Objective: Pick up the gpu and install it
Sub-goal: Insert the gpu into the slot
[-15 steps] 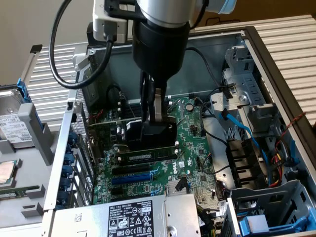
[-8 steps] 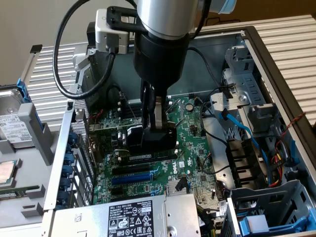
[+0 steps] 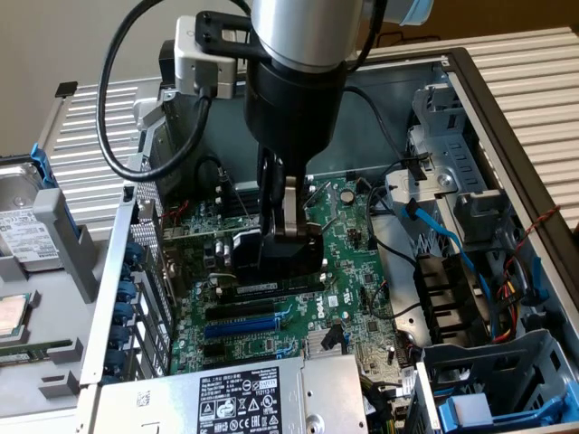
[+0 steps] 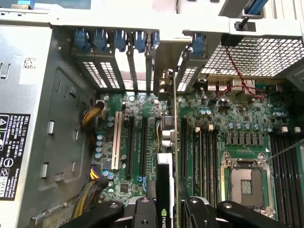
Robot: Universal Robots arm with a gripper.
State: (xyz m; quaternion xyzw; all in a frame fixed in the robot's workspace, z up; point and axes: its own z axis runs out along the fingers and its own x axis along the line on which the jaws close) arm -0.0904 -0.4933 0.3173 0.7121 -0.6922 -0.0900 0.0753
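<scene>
Gpu is clamped by gripper mid-frame over motherboard; if tilted, slot could be missed.

A: How did the arm look?
B: It had a silver-grey casing above a black gripper. A thick black cable looped from a pale grey bracket, and silver screws studded the black finger mounts.

Both views downward onto motherboard
</scene>
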